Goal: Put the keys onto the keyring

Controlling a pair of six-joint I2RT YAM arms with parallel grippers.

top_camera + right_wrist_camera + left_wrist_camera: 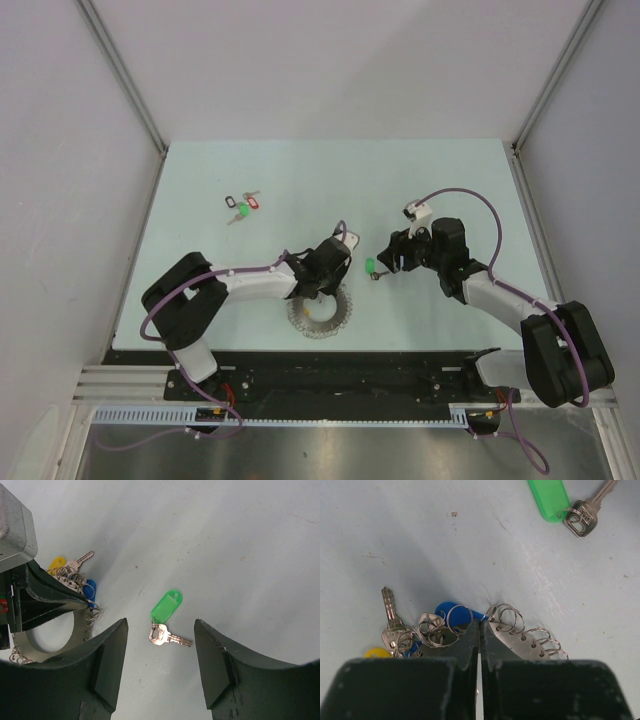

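Observation:
The keyring (320, 315) is a flat grey metal donut with small wire rings along its rim (517, 640), lying in front of the left arm. A blue-tagged key (447, 611) sits among those rings at its edge (90, 589). My left gripper (480, 622) is shut, its tips down on the keyring's rim (80, 624); whether a thin ring is pinched does not show. The green-tagged key (166, 605) lies flat on the table (372, 267), apart from the keyring. My right gripper (160, 623) hangs open above it, one finger to each side.
A bunch of keys tagged black, red and green (242, 205) lies at the back left. A yellow tag (377, 653) and another silver key (390, 615) are bundled on the keyring's rings. Grey walls close in the pale table (450, 180).

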